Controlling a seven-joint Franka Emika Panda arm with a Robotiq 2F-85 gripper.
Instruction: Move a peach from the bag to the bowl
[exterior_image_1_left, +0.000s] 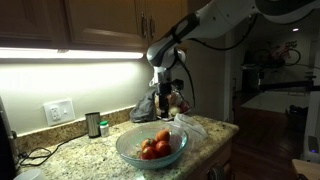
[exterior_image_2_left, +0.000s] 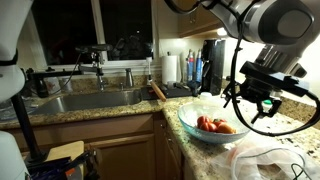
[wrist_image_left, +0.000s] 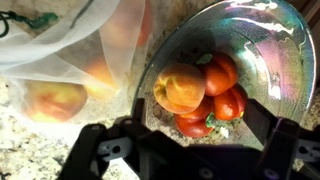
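A peach (wrist_image_left: 180, 88), orange with a red blush, lies in the clear bluish glass bowl (wrist_image_left: 270, 40) on top of darker red fruits (wrist_image_left: 222, 74). My gripper (wrist_image_left: 190, 150) is open above the bowl's near side, its dark fingers (wrist_image_left: 95, 150) wide apart with nothing between them. In the first exterior view the gripper (exterior_image_1_left: 172, 100) (exterior_image_2_left: 255, 105) hangs just over the bowl's (exterior_image_1_left: 128, 150) (exterior_image_2_left: 190, 122) far edge. The dark bag (exterior_image_1_left: 148, 105) slumps behind the bowl, next to the gripper.
Translucent whitish plastic (wrist_image_left: 60, 60) (exterior_image_1_left: 192, 126) (exterior_image_2_left: 265, 160) lies beside the bowl, with orange round fruit (wrist_image_left: 55, 98) showing through it. A small dark can (exterior_image_1_left: 93, 124) stands by the wall. A sink (exterior_image_2_left: 90, 100) is set into the granite counter (exterior_image_1_left: 90, 155), whose edge is near the bowl.
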